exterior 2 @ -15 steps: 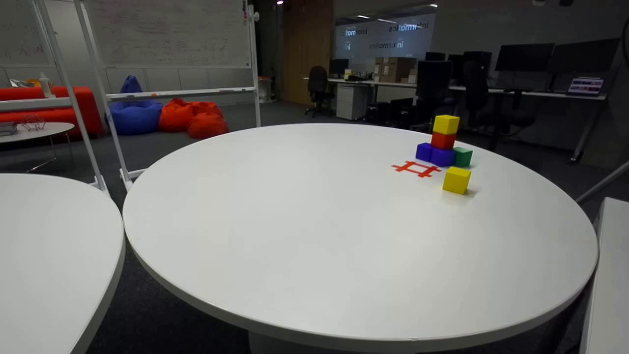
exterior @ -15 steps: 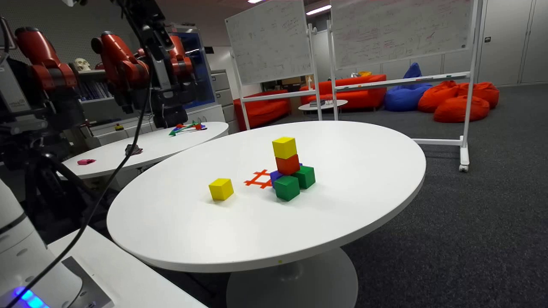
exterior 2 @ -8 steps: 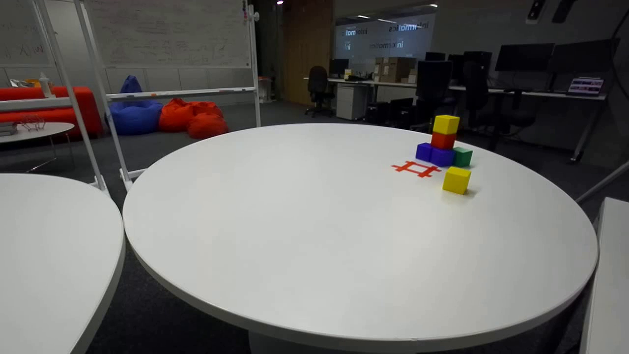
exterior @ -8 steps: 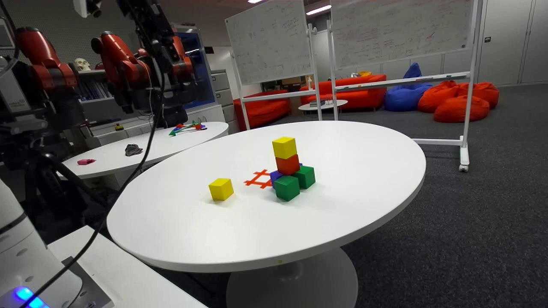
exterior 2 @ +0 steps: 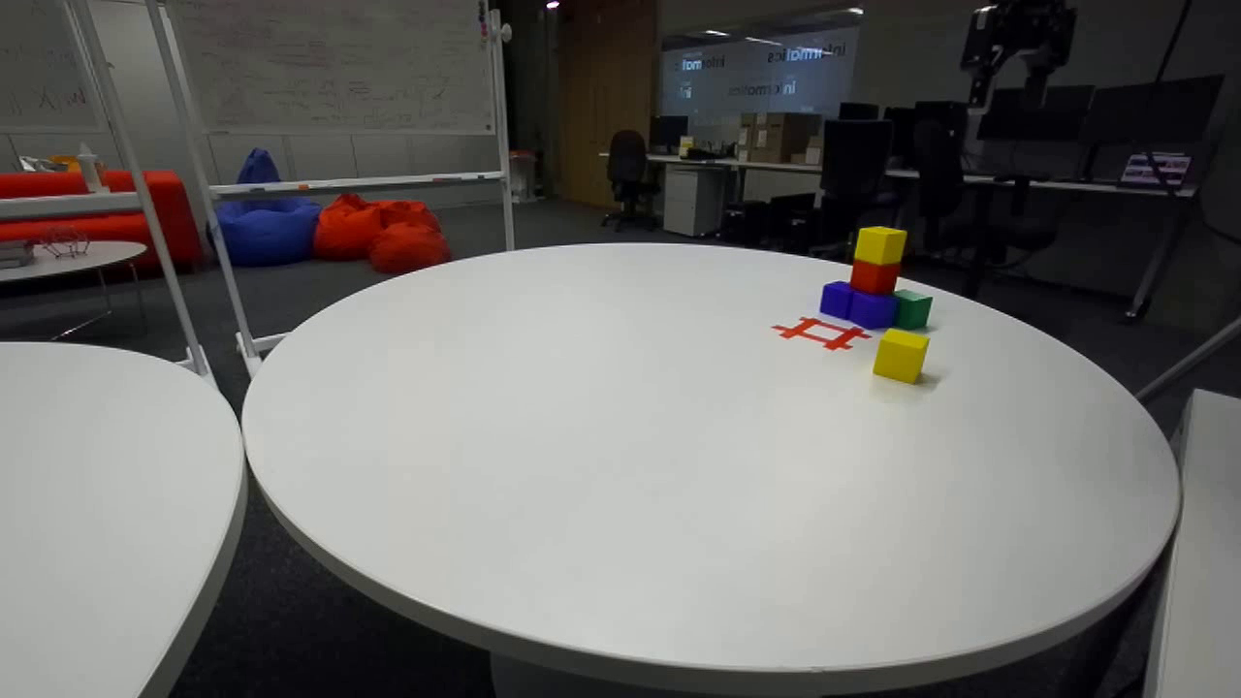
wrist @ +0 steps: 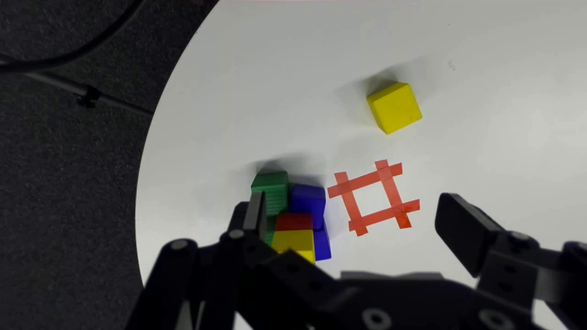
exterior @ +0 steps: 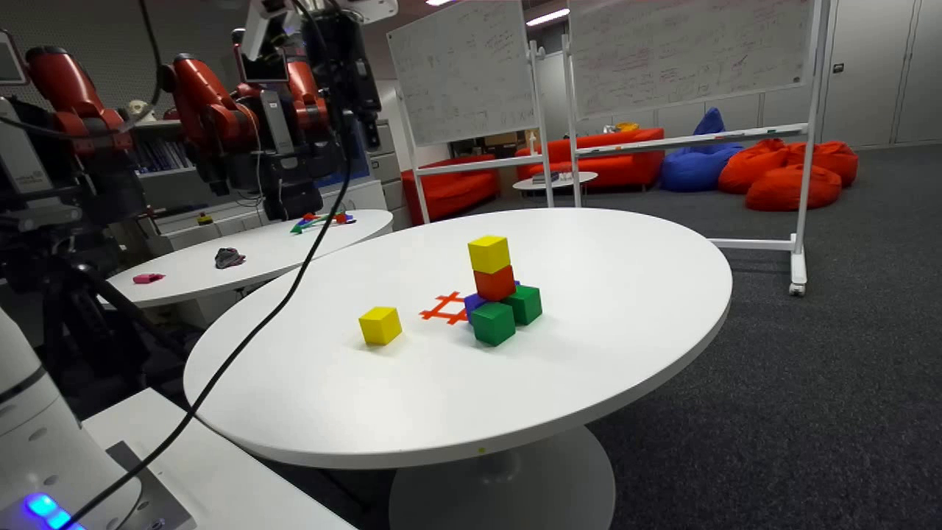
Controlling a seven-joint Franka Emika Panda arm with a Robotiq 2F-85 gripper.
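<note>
In the wrist view my gripper [wrist: 353,202] stands open with nothing between its fingers, high above the table. An exterior view shows the gripper [exterior 2: 1006,89] in the air above the blocks. A yellow block [wrist: 395,108] lies alone on the table. Beside a hash-shaped mark of red tape [wrist: 390,189] is a cluster: green blocks [exterior: 494,324] and blue blocks [exterior 2: 874,310] at the bottom, a red block [exterior: 495,283] above, and another yellow block [exterior: 489,255] on top. In the wrist view the left finger [wrist: 255,215] partly covers this cluster.
The blocks stand on a round white table [exterior 2: 630,465]. A black cable [exterior: 193,411] hangs from the arm across the table's near side. A second white table [exterior 2: 97,504] adjoins in an exterior view. The arm's base [exterior: 66,456] sits on a white bench [exterior: 213,471].
The gripper has come down into an exterior view at upper right. In an exterior view the arm has swung rightward, the cable with it. The blocks have not moved.
</note>
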